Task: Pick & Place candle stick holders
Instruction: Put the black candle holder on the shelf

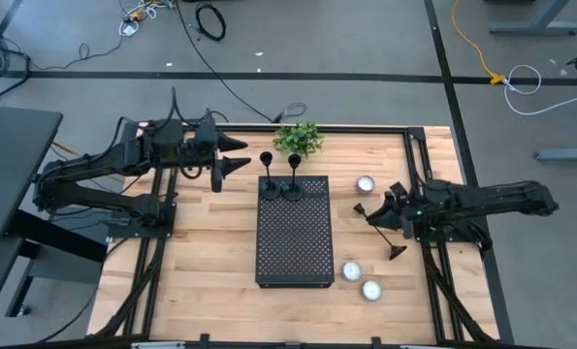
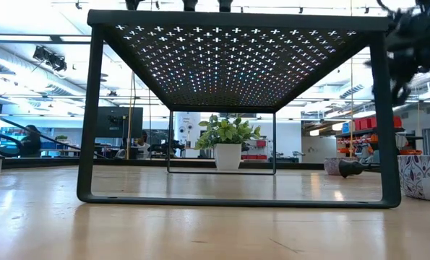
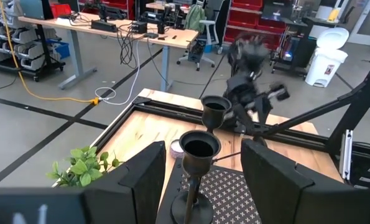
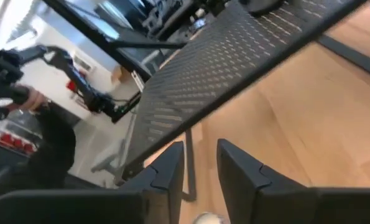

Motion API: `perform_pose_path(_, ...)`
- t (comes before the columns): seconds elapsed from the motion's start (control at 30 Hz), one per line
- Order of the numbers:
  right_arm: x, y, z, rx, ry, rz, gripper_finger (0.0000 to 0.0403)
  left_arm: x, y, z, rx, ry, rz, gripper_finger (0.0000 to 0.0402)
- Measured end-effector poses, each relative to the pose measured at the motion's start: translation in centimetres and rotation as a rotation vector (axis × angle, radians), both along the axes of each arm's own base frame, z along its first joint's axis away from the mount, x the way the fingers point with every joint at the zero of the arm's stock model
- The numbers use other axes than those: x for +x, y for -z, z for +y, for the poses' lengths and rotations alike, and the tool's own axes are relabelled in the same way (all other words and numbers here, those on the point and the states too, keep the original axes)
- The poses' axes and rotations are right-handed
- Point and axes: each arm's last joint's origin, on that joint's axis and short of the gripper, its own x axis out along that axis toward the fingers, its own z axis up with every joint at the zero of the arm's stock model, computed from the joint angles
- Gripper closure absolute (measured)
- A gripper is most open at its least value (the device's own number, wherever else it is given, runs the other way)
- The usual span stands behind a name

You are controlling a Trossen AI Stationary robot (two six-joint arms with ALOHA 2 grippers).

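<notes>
Two black candle stick holders (image 1: 267, 184) (image 1: 293, 184) stand upright on their round bases at the far end of the black perforated tray (image 1: 293, 247). They also show in the left wrist view, one nearer (image 3: 198, 163) and one farther (image 3: 214, 112). A third holder (image 1: 395, 249) lies on its side on the wood right of the tray and shows in the low view (image 2: 350, 168). My left gripper (image 1: 238, 155) is open and empty, left of the two standing holders. My right gripper (image 1: 363, 209) is slightly open and empty, above the lying holder.
A small potted plant (image 1: 298, 139) stands at the table's far edge behind the tray. Three white tealights lie right of the tray: one at the far right (image 1: 366, 183) and two near the front (image 1: 351, 270) (image 1: 370, 289). The tray stands raised on thin legs (image 2: 92, 115).
</notes>
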Motion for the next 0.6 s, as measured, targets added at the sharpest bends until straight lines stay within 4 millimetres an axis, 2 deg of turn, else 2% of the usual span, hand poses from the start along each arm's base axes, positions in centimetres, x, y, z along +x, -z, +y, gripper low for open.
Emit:
perform_pose_path(0.1,0.5,-2.0,0.3,-0.043,0.024,0.181,0.0319,-0.1,0.0,0.0,-0.001,0.000,0.001,0.0193)
perform_pose_path(0.23,1.4,-2.6,0.8,-0.035,0.082,0.572,0.0331,-0.3,-0.1,-0.1,-0.003,0.000,0.001,0.0193)
perform_pose_path(0.3,2.0,-2.5,1.1,0.001,0.107,0.740,0.0333,-0.3,0.0,-0.1,-0.005,-0.001,0.009,0.0193)
perform_pose_path(0.43,3.9,-2.1,2.1,0.089,0.066,0.943,0.0332,-0.5,0.0,-0.1,-0.006,-0.001,0.013,0.0193)
perform_pose_path(0.6,5.3,-0.6,2.2,0.025,0.105,1.141,0.0333,-0.7,0.0,-0.1,-0.007,-0.001,0.020,0.0193)
